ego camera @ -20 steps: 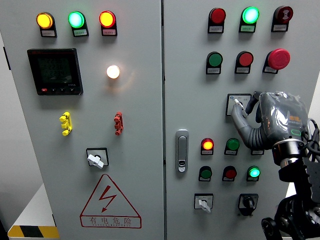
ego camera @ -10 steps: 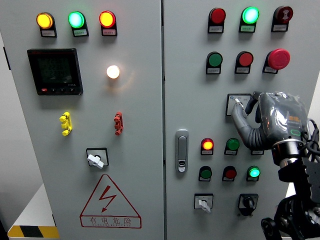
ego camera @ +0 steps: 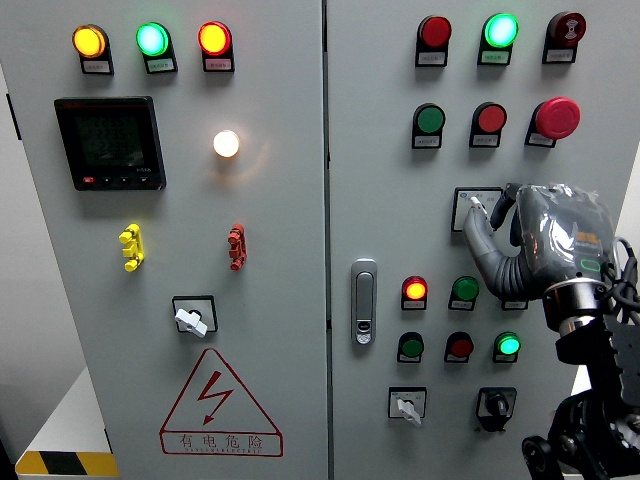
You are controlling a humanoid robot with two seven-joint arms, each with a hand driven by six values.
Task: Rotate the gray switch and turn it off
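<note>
Where arm enters lower right, right hand point(ego camera: 545, 240) raised, fingers point(ego camera: 480, 235) curled gripping gray switch point(ego camera: 472, 207).

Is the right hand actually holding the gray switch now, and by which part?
Yes: the right hand pinches the small knob of the gray switch with its fingertips. The grip looks light; the hand hides part of the switch plate.

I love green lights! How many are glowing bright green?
3 green lights: one top left, one top right, one lower right. The right hand may hide another.
</note>
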